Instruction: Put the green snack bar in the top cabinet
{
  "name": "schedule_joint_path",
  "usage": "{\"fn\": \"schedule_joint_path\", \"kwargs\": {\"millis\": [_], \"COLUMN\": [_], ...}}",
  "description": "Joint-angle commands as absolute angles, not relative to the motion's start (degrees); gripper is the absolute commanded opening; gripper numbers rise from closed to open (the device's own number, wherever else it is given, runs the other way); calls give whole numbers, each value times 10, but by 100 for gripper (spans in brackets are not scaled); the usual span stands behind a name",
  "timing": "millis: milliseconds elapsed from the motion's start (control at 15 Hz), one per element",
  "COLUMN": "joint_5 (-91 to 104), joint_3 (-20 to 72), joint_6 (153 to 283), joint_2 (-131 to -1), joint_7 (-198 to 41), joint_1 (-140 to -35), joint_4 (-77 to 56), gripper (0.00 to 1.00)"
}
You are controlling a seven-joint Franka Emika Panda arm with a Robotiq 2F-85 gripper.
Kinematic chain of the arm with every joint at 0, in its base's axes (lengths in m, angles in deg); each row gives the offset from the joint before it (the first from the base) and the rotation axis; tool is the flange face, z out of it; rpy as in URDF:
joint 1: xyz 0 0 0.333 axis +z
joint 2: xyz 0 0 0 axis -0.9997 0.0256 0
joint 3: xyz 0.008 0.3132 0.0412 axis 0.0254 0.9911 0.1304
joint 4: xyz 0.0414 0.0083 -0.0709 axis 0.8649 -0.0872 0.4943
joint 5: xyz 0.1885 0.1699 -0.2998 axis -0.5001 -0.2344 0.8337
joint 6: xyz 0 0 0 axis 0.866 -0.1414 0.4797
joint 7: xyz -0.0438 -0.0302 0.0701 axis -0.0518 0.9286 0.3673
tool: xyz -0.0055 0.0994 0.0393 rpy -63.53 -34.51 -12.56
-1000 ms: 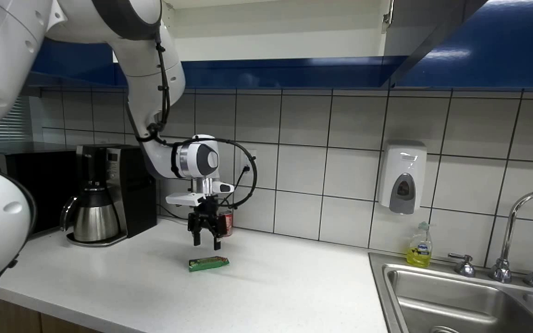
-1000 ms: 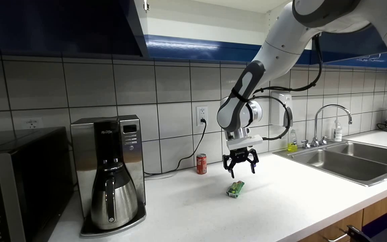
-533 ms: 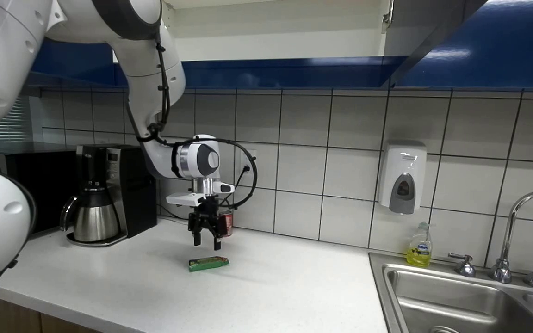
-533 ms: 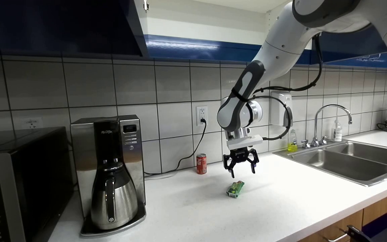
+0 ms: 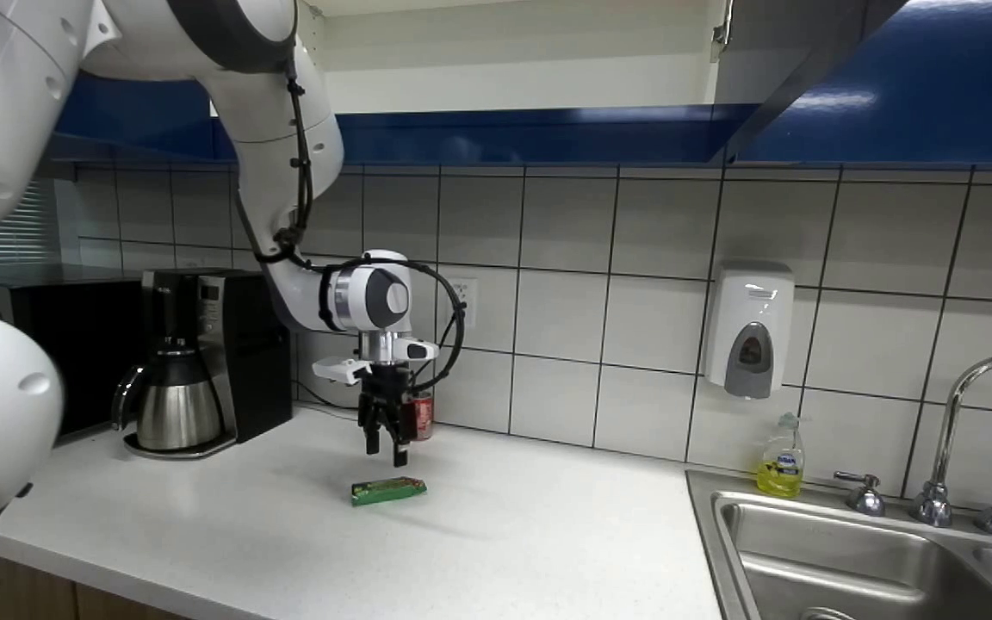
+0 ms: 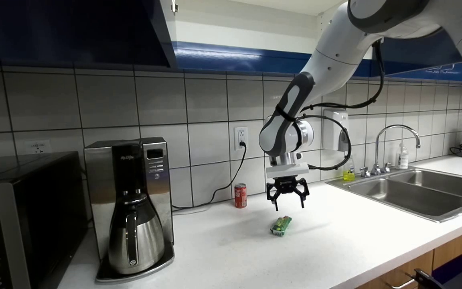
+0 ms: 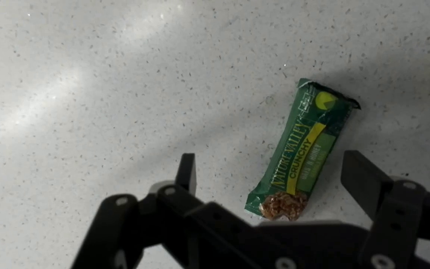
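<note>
The green snack bar [image 5: 388, 491] lies flat on the white counter [image 5: 530, 551] and shows in both exterior views [image 6: 281, 225]. In the wrist view the bar [image 7: 301, 153] lies slanted, its lower end between the finger lines and nearer the right finger. My gripper [image 5: 386, 449] hangs above the bar, pointing down, with nothing between its fingers. In an exterior view [image 6: 289, 205] the jaws stand wide apart; the wrist view [image 7: 270, 164] shows the same. The top cabinet [image 5: 513, 82] is open above the counter, with a white inside [image 6: 251, 24] and a blue lower edge.
A red can [image 6: 240, 195] stands near the wall behind the gripper. A coffee maker [image 6: 134, 208] and a microwave [image 6: 30, 216] stand at one end. A sink [image 5: 840, 551] and a soap bottle [image 5: 780, 461] are at the other. A raised cabinet door [image 5: 892, 95] hangs overhead.
My gripper has turned a little about its upright axis, staying open above the bar. The arm and its cable moved slightly. The bar has not moved.
</note>
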State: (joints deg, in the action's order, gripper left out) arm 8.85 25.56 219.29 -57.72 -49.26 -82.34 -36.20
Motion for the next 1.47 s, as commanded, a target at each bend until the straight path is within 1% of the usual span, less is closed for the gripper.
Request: {"fn": "schedule_joint_path", "kwargs": {"millis": [0, 533, 1400], "joint_5": [90, 98, 92], "joint_3": [232, 229, 220], "joint_6": [2203, 2219, 2274], "joint_2": [-583, -566, -512], "joint_7": [-411, -347, -354], "joint_1": [-801, -798, -792], "joint_4": [-371, -368, -350], "gripper": [100, 100, 100]}}
